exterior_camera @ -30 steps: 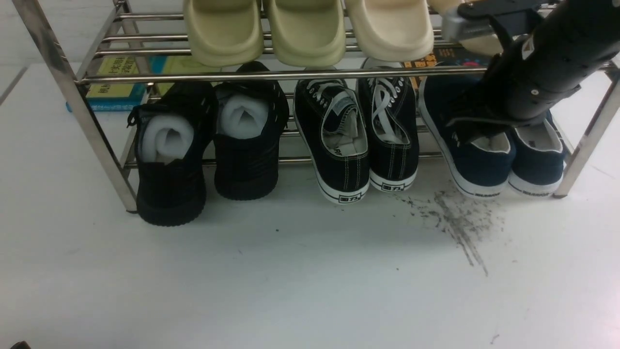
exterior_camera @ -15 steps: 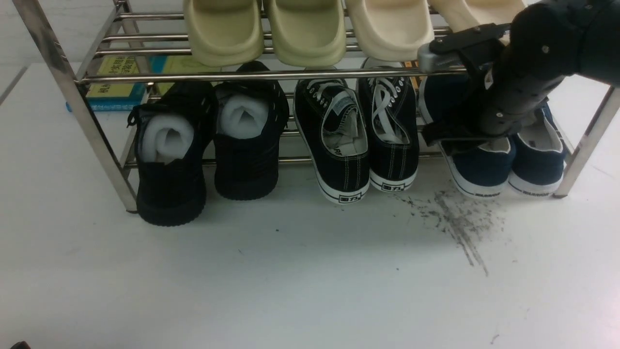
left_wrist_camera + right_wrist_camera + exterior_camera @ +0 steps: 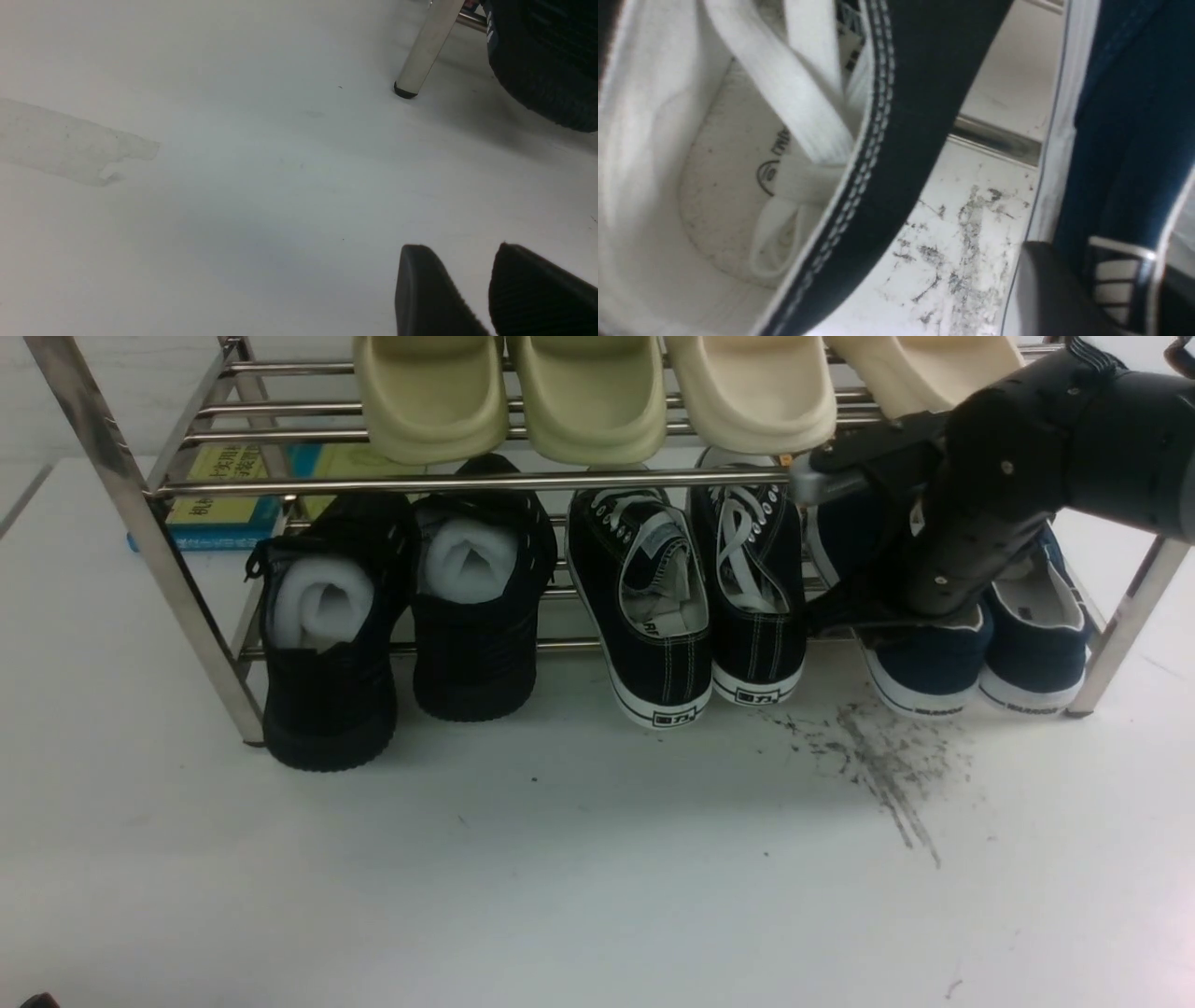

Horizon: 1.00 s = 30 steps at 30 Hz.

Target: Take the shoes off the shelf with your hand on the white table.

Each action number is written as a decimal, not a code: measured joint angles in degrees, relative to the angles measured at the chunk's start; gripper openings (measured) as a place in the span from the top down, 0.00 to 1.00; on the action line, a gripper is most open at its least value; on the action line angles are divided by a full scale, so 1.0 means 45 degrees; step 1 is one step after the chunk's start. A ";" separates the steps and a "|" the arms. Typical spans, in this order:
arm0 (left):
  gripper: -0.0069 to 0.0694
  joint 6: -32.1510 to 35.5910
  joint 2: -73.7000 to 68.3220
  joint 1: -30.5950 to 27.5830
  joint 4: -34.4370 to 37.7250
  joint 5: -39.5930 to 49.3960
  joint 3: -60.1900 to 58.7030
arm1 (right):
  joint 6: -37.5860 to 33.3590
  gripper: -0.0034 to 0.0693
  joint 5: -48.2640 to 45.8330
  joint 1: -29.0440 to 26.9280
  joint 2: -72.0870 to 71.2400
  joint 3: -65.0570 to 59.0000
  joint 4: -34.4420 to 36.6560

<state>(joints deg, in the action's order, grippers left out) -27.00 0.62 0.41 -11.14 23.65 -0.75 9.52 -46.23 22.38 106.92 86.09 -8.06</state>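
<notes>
Navy slip-ons [image 3: 934, 658] at 2 o'clock, on the shelf [image 3: 467, 481], bottom tier.
My right hand [image 3: 1078, 284] is at the left shoe's side wall; its jaws are still closing. Light, floppy canvas: I'd pinch the stiffer heel collar.

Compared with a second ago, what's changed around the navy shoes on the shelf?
The right gripper swung toward the robot's left and dropped lower over the left navy shoe, its arm now reaching in more level. The jaws have narrowed and are still closing. The shoes, the shelf and the other pairs have not visibly moved.
</notes>
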 joint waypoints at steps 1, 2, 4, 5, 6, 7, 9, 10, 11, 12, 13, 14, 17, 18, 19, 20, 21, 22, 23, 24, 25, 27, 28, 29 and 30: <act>0.59 0.0000 0.0000 0.0000 0.0000 0.0000 0.0000 | 0.0000 0.86 0.0000 0.0000 -0.0031 0.0000 0.0000; 0.59 0.0000 0.0000 0.0000 0.0000 0.0000 0.0000 | 0.0012 0.87 0.0013 0.0000 -0.0029 0.0000 0.0014; 0.59 0.0000 0.0000 0.0000 0.0000 0.0000 0.0000 | 0.0004 0.91 -0.0080 0.0000 -0.0122 0.0004 0.0077; 0.59 0.0000 0.0000 0.0000 0.0000 0.0000 0.0000 | 0.0004 0.90 -0.0252 0.0000 -0.0224 0.0030 0.0148; 0.59 0.0000 0.0000 0.0000 0.0000 0.0000 0.0000 | 0.0004 0.91 -0.0564 0.0000 -0.0302 0.0108 0.0254; 0.59 0.0000 0.0000 0.0000 0.0000 0.0000 0.0000 | 0.0004 0.91 -0.0780 0.0000 -0.0385 0.0193 0.0351; 0.59 0.0000 0.0000 0.0000 0.0000 0.0000 0.0000 | 0.0004 0.91 -0.1117 0.0000 -0.0531 0.0309 0.0418; 0.59 0.0000 0.0000 0.0000 0.0000 0.0000 0.0000 | 0.0004 0.91 -0.1314 0.0000 -0.0626 0.0375 0.0418; 0.59 0.0000 0.0000 0.0000 0.0000 0.0000 0.0000 | 0.0004 0.91 -0.1383 0.0000 -0.0645 0.0377 0.0418; 0.59 0.0000 0.0000 0.0000 0.0000 0.0000 0.0000 | 0.0004 0.91 -0.1575 0.0000 -0.0754 0.0425 0.0418; 0.59 0.0000 0.0000 0.0000 0.0000 0.0000 0.0000 | 0.0004 0.91 -0.1785 0.0000 -0.0916 0.0453 0.0436; 0.59 0.0000 0.0000 0.0000 0.0000 0.0000 0.0000 | 0.0004 0.91 -0.1893 0.0000 -0.0993 0.0455 0.0468; 0.59 0.0000 0.0000 0.0000 0.0000 0.0000 0.0000 | 0.0004 0.91 -0.2076 0.0000 -0.1258 0.0466 0.0683; 0.59 0.0000 0.0000 0.0000 0.0000 0.0000 0.0000 | 0.0004 0.91 -0.2089 0.0000 -0.1296 0.0466 0.0729; 0.59 0.0000 0.0000 0.0000 0.0000 0.0000 0.0000 | 0.0004 0.91 -0.2227 0.0000 -0.1478 0.0493 0.0838; 0.59 0.0000 0.0000 0.0000 0.0000 0.0000 0.0000 | 0.0004 0.91 -0.2227 0.0000 -0.1507 0.0491 0.0853; 0.59 0.0000 0.0000 0.0000 0.0000 0.0000 0.0000 | 0.0004 0.91 -0.2373 0.0000 -0.1687 0.0504 0.0972; 0.59 0.0000 0.0000 0.0000 0.0000 0.0000 0.0000 | 0.0004 0.91 -0.2527 0.0000 -0.1824 0.0504 0.1111; 0.59 0.0000 0.0000 0.0000 0.0000 0.0000 0.0000 | 0.0004 0.91 -0.2689 0.0000 -0.1938 0.0504 0.1229; 0.59 0.0000 0.0000 0.0000 0.0000 0.0000 0.0000 | -0.0036 0.91 -0.2940 0.0000 -0.2081 0.0504 0.1338; 0.59 0.0000 0.0000 0.0000 0.0000 0.0000 0.0000 | -0.0087 0.91 -0.3106 0.0000 -0.2228 0.0504 0.1414; 0.59 0.0000 0.0000 0.0000 0.0000 0.0000 0.0000 | -0.0278 0.91 -0.3500 0.0000 -0.2503 0.0504 0.1507; 0.59 0.0000 0.0000 0.0000 0.0000 0.0000 0.0000 | -0.0333 0.91 -0.3665 0.0000 -0.2618 0.0504 0.1551; 0.59 0.0000 0.0000 0.0000 0.0000 0.0000 0.0000 | -0.0334 0.91 -0.3784 0.0000 -0.2721 0.0504 0.1582; 0.59 0.0000 0.0000 0.0000 0.0000 0.0000 0.0000 | -0.0345 0.91 -0.3904 0.0000 -0.2831 0.0504 0.1628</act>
<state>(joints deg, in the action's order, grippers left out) -27.00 0.62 0.41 -11.14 23.65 -0.75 7.97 -63.80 22.38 94.18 88.36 -0.73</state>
